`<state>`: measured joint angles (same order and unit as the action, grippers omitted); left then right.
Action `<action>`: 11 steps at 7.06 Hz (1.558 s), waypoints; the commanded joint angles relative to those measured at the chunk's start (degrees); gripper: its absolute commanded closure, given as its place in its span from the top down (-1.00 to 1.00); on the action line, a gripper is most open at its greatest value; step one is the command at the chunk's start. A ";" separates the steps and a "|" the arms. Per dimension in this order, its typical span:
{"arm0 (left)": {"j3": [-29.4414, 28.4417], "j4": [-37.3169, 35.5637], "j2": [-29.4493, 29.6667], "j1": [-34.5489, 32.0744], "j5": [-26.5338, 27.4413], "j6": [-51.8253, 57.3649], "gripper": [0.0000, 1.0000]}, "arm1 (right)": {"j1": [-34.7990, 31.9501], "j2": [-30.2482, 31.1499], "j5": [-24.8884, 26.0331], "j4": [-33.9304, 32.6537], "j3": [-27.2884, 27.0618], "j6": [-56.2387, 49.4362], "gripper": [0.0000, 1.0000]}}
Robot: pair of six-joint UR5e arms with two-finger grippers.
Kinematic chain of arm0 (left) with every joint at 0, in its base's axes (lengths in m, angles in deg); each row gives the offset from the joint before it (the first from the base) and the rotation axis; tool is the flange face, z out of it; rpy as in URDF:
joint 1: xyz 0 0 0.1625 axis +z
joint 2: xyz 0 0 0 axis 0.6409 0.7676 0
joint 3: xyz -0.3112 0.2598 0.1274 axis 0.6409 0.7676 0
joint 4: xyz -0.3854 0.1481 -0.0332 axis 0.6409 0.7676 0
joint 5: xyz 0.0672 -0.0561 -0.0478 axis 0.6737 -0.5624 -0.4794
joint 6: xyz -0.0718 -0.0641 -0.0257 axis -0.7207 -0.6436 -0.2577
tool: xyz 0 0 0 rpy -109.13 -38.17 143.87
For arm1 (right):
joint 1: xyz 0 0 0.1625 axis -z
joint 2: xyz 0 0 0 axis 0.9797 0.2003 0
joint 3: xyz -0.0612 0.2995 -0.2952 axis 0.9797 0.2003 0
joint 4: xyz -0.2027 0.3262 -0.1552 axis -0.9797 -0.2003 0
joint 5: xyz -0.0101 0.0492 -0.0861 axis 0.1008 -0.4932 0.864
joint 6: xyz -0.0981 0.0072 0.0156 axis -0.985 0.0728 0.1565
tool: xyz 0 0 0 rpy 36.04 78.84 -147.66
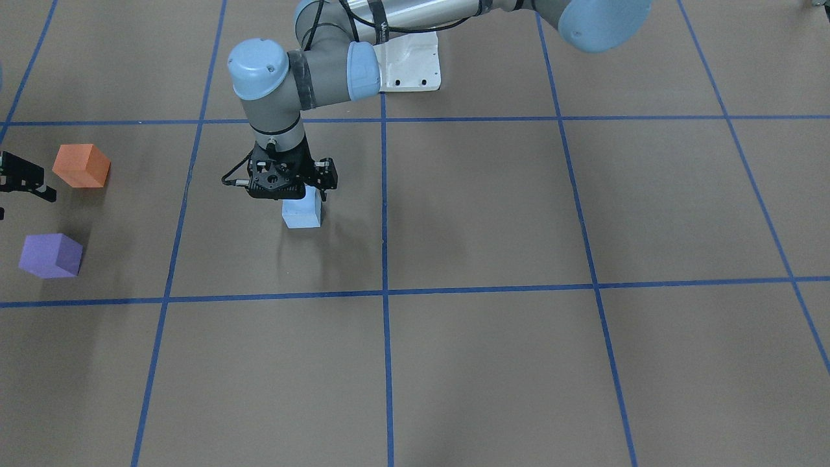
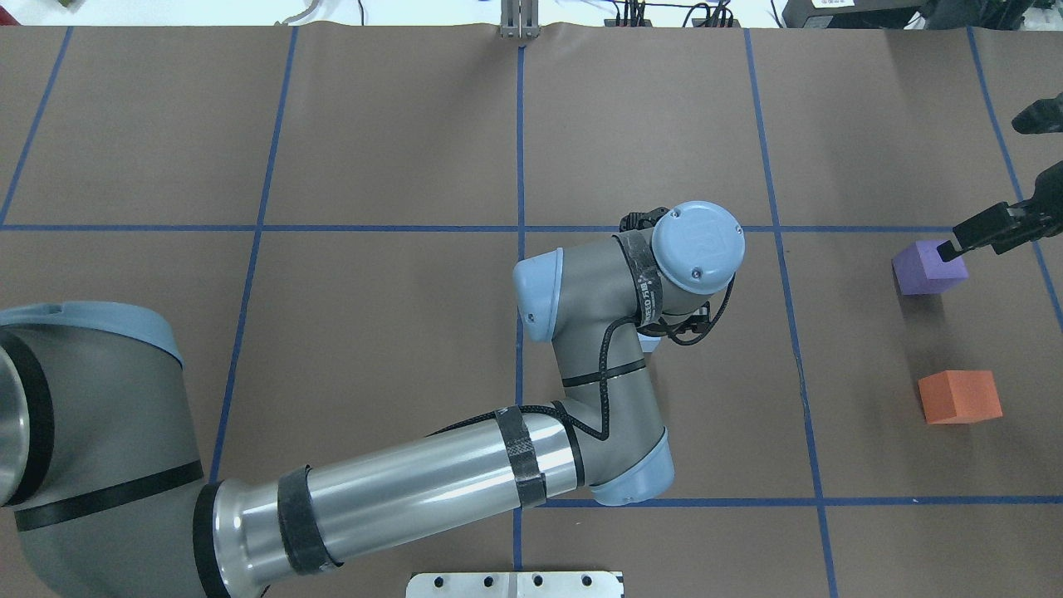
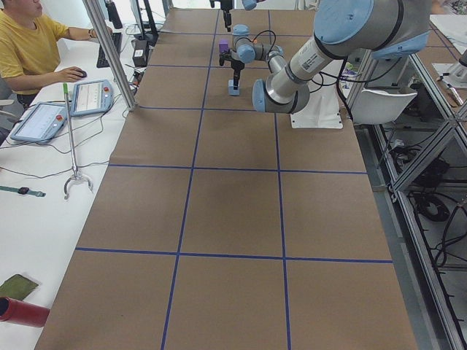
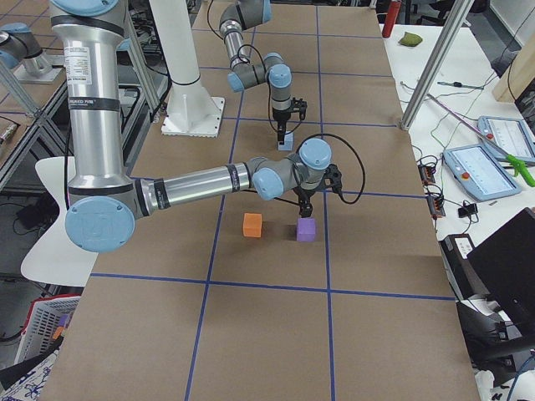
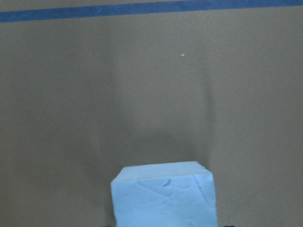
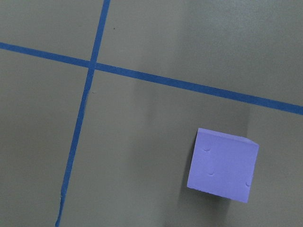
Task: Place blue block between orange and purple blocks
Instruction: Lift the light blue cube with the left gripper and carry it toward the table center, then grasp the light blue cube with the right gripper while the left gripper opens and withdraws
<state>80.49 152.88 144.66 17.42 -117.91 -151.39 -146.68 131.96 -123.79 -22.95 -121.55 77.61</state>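
In the front-facing view the left gripper (image 1: 303,193) points straight down with its tips at the top of the blue block (image 1: 302,215). Whether it has closed on the block, or the block merely sits on the table (image 1: 493,214), we cannot tell. The orange block (image 1: 80,165) and purple block (image 1: 50,255) lie well apart from it at the view's left edge with a gap between them. The right gripper (image 1: 29,181) pokes in beside the orange one, and we cannot read its opening. From overhead the left wrist hides nearly all of the blue block, and the right gripper overlaps the purple block's corner, touching or only above it. The left side view shows the blue block far off under the left gripper. The right side view sets the right gripper over the purple block. The left wrist camera has the blue block at bottom centre, with no tips visible. The right wrist camera shows the purple block near the tape lines (image 6: 142,75). We judge crowding the main hazard: the right gripper sits by the gap, so the incoming arm could strike it, or a shallow hold could let the block slip and nudge its neighbours.
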 commanded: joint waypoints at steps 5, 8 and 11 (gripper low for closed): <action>36.96 -8.50 -25.91 -17.43 -16.19 1.26 1.00 | 24.16 -16.64 18.47 3.37 -1.09 39.59 0.99; 38.76 -8.06 -29.74 -18.25 -16.33 3.99 1.00 | 31.12 -20.88 25.34 2.84 -0.56 45.77 0.99; 38.41 -7.88 -30.27 -18.17 -16.15 3.82 1.00 | 35.87 -21.69 31.23 2.75 -0.21 49.83 0.99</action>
<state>118.95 144.97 114.50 -0.78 -134.13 -147.50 -112.61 110.26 -94.89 -20.13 -121.87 126.66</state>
